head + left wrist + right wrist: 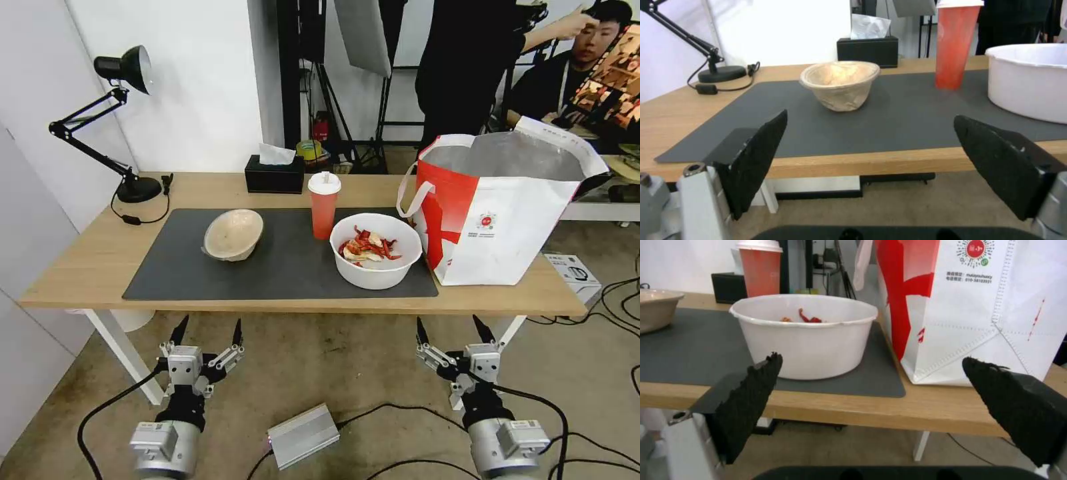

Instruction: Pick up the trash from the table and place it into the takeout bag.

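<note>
Three pieces of trash stand on the dark grey mat (180, 273) of the table (80, 267): a shallow beige bowl (233, 234) (841, 84), a tall red cup (324, 205) (956, 43) (760, 270) with a white lid, and a wide white bowl (376, 250) (806, 336) holding red chili scraps. The takeout bag (500, 207) (978, 306) stands open at the table's right end, beside the white bowl. My left gripper (207, 331) (871, 156) and right gripper (452, 330) (871, 396) are held open in front of the table's front edge, above table height, empty.
A black tissue box (275, 175) sits at the table's back edge and a black desk lamp (127, 127) at the back left. A silver box (303, 435) and cables (600, 320) lie on the floor. A person sits behind the bag.
</note>
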Robot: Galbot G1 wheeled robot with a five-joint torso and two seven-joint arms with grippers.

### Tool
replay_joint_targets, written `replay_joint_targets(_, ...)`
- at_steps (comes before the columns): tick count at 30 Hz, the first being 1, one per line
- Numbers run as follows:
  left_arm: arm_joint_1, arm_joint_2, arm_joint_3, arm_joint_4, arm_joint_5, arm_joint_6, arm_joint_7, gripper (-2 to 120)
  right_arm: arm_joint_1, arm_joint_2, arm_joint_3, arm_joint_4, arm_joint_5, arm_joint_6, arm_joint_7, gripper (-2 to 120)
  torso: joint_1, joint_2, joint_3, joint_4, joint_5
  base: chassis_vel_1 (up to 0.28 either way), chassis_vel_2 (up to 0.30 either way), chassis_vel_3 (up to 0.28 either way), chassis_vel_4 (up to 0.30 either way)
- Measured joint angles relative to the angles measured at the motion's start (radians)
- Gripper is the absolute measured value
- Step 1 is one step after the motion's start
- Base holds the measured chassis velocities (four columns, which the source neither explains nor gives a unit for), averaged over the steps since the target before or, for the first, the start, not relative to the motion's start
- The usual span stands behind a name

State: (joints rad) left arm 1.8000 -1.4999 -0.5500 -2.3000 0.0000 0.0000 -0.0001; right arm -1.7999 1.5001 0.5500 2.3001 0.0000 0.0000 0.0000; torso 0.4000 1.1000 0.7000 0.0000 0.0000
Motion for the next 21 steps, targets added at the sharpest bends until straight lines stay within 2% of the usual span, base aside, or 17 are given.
replay_joint_targets(18,0.0,0.0,0.0,0.0,0.0,0.0,0.0,100,0.0,0.0,0.0,0.0,0.0,0.0,0.0,100,0.0,0.0,0.0,0.0,0.0,0.0,0.0,0.0,0.0)
replay_joint_targets(21,0.007,0.004,-0.008,-0.027,-0.009,0.003,-0.013,100,0.0,0.001,0.001,0.025,0.0,-0.019,0.006,100,0.0,0.0,0.0,0.0,-0.0001,0.0,0.0,0.0,0.0)
